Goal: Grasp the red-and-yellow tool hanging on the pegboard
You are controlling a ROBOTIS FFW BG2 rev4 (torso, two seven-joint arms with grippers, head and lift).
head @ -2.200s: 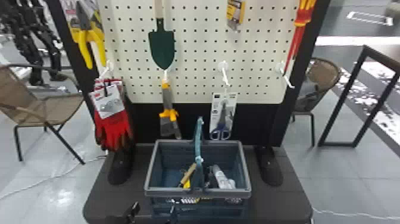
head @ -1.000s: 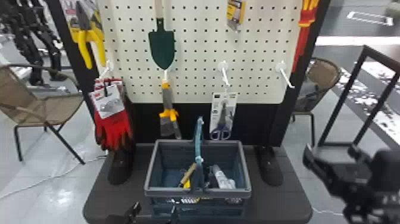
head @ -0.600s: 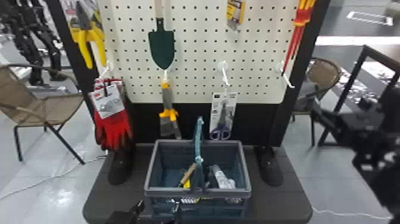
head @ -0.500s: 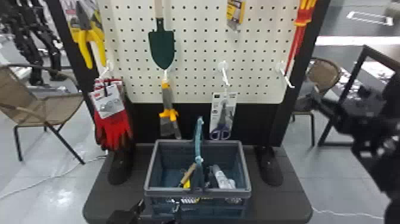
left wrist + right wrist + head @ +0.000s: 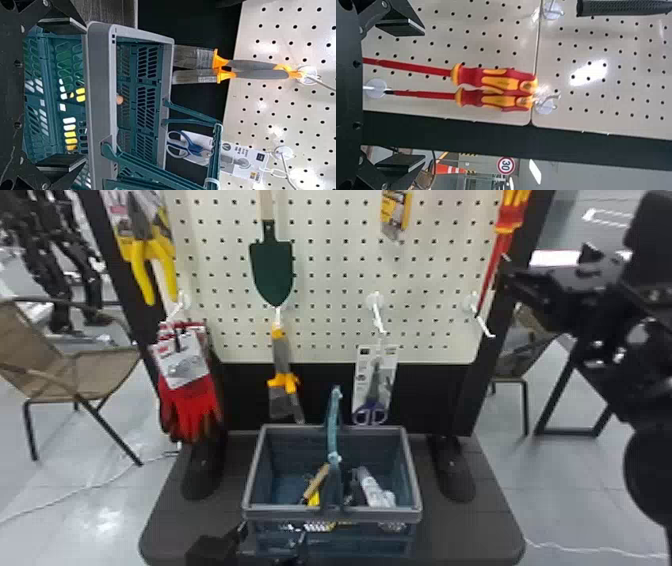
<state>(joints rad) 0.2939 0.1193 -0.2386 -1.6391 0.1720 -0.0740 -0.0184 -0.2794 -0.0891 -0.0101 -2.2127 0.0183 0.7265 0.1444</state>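
The right gripper (image 5: 415, 94) is spread wide, with nothing held or touched. The tool (image 5: 494, 87) is seen straight ahead of it, in line with the gap between the fingers and apart from their tips. It is made up of two screwdrivers side by side, with red-and-yellow handles and red shafts, hung from a white hook (image 5: 544, 103) on the pegboard (image 5: 613, 79). In the head view the handles are cut off by the top edge, and the fingers of the right gripper cannot be made out in the dark bulk of the arm. The left gripper (image 5: 75, 95) is likewise spread and empty, low at the bench (image 5: 165, 535), with the basket (image 5: 97, 79) just ahead of it.
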